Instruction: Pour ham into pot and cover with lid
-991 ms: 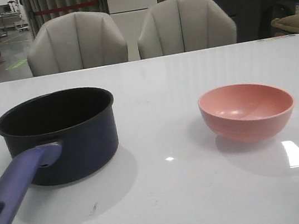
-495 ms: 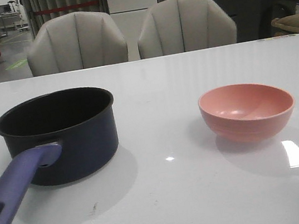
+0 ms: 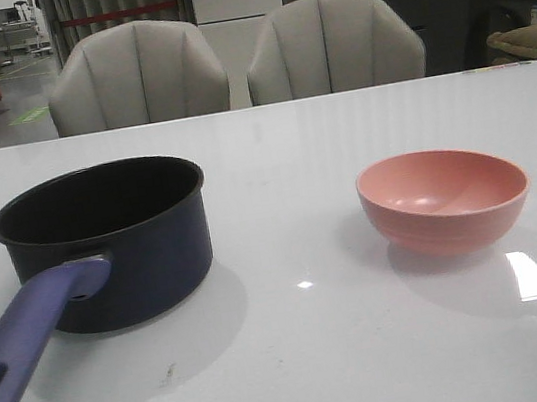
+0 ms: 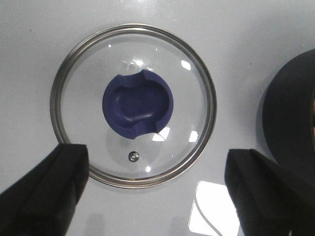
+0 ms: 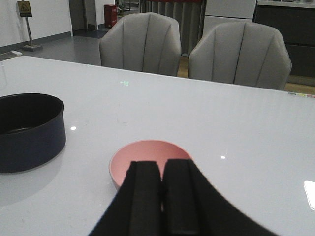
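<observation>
Spread wide, the left gripper is held above the round clear glass lid with its blue knob, which lies flat on the white table beside the dark navy saucepan. Pressed together and empty, the right gripper is aimed at the pink bowl. No ham is seen; pouring and covering are judged undone.

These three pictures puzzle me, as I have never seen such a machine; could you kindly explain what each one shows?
It is a two-armed robot with three cameras. The front view looks forward over a white table with a dark pot and a pink bowl; neither arm shows there. The left wrist view looks down on a glass lid lying flat, the open left gripper above it and holding nothing. The right wrist view shows the shut right gripper in front of the bowl, empty. No ham is visible.
</observation>
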Controlling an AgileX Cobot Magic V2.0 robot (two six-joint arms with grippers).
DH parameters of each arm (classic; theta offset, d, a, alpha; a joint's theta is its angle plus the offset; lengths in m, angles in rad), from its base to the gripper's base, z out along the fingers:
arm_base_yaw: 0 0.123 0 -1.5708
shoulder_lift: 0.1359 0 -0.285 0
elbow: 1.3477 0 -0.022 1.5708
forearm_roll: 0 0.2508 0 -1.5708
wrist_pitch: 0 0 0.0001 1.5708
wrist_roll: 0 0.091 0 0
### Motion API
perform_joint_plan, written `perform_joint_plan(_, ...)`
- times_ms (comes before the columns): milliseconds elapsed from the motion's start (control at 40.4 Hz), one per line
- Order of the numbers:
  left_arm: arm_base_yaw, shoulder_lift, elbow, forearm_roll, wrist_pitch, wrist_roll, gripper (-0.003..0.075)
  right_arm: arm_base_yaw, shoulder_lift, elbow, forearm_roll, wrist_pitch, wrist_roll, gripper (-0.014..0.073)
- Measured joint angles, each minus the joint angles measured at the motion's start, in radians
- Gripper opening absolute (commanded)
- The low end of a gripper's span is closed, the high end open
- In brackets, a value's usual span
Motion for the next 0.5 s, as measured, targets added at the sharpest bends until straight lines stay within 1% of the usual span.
perform_joint_plan(198,0.000,0.145,-0.082,0.020,0.047,0.000,0.0603,0.000,0.000,0.000,0.000,0.000,0.000,0.0146)
perform_joint_plan(495,0.000,0.275,-0.121,0.041,0.051,0.000,0.0603,0.000,0.000,0.000,0.000,0.000,0.000,0.0146)
